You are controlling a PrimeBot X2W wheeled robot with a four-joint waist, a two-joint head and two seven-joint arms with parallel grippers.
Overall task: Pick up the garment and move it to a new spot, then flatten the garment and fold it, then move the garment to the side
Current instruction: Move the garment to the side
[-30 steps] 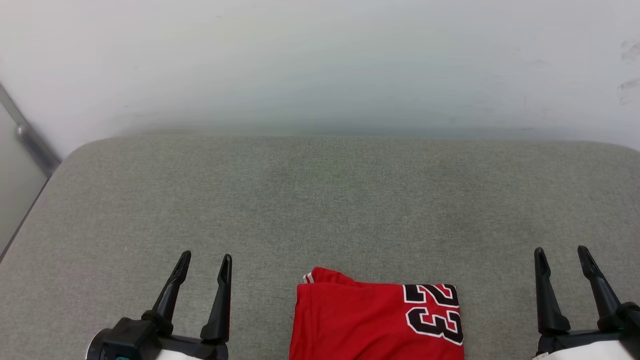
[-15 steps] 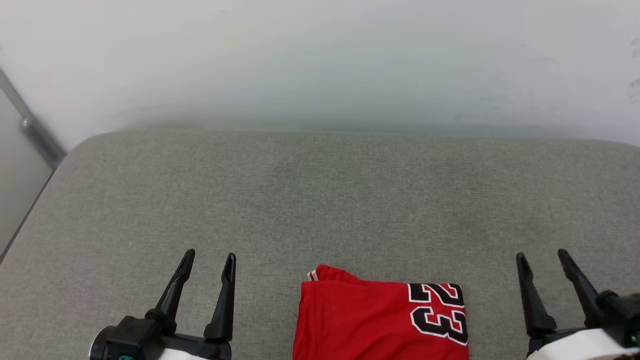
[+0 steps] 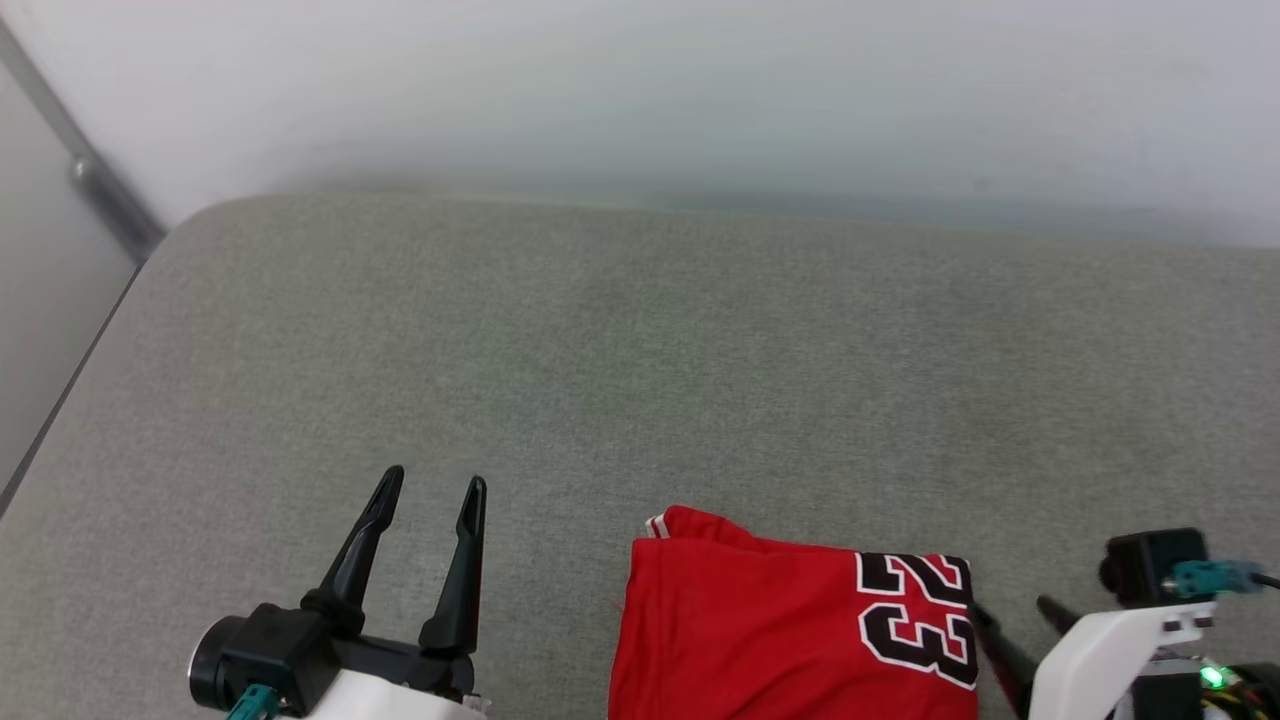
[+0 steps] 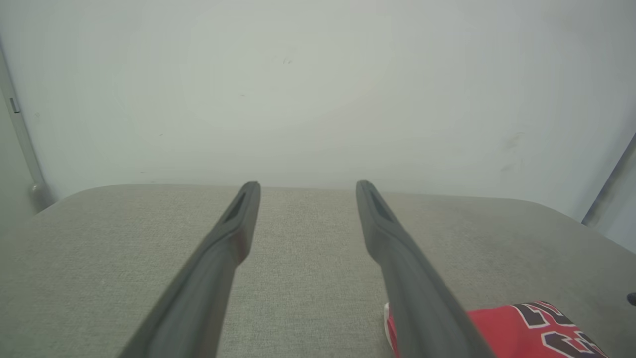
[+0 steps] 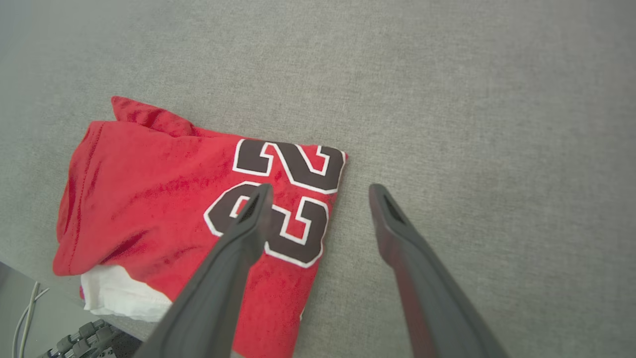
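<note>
1. Moved since a second ago: right gripper (image 3: pixel 1008 604), then upright at the far right, now swung inward and tipped down just beside the right edge of the shirt (image 3: pixel 760 630). Head camera turned as well, so everything is shifted in that view.
2. One shirt: red, folded into a rectangle, lying at the near edge of the cushion (image 3: pixel 640 350), middle to right. Black "23" with white outline at its right end. White layer (image 5: pixel 114 293) poking out underneath at the near side.
3. Two grippers, each with two long dark fingers.
4. Right gripper: fingers spread wide, gripping nothing. From its own wrist, one finger over the "23", the other over bare cushion. Touching the cloth or not: cannot tell.
5. Left gripper (image 3: pixel 435 478): fingers spread wide, empty, pointing toward the wall (image 3: pixel 640 100), apart from the shirt, which lies to its right, over bare cushion.
6. Around: one grey cushion, one pale wall behind it, one metal bar (image 3: pixel 100 190) at the far left corner, and cables (image 5: pixel 25 308) below the cushion's near edge.
</note>
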